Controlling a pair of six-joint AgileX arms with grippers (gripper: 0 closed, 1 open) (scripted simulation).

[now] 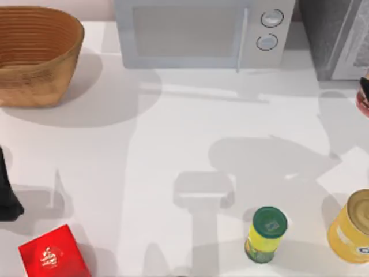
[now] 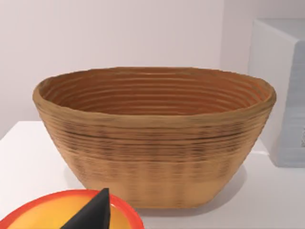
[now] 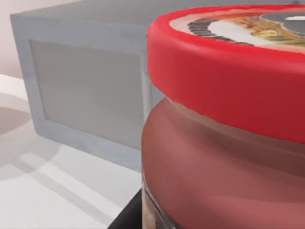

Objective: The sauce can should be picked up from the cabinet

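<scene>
The sauce can (image 3: 224,124) looms close in the right wrist view, with a red lid over a reddish-brown body. In the top view the sauce can (image 1: 362,103) sits at the far right edge, just in front of the dark grey cabinet (image 1: 328,34). My right gripper (image 1: 364,85) is shut on it, and one dark finger (image 3: 127,217) shows beside the can's base. The microwave (image 3: 86,95) and its lighter framed panel stand behind the can. My left arm (image 1: 7,193) is parked at the table's left edge.
A woven basket (image 1: 36,55) stands at the back left and a white microwave (image 1: 199,32) at the back middle. Near the front lie a red box (image 1: 53,254), a yellow-green can (image 1: 266,234) and a bigger yellow can (image 1: 351,228).
</scene>
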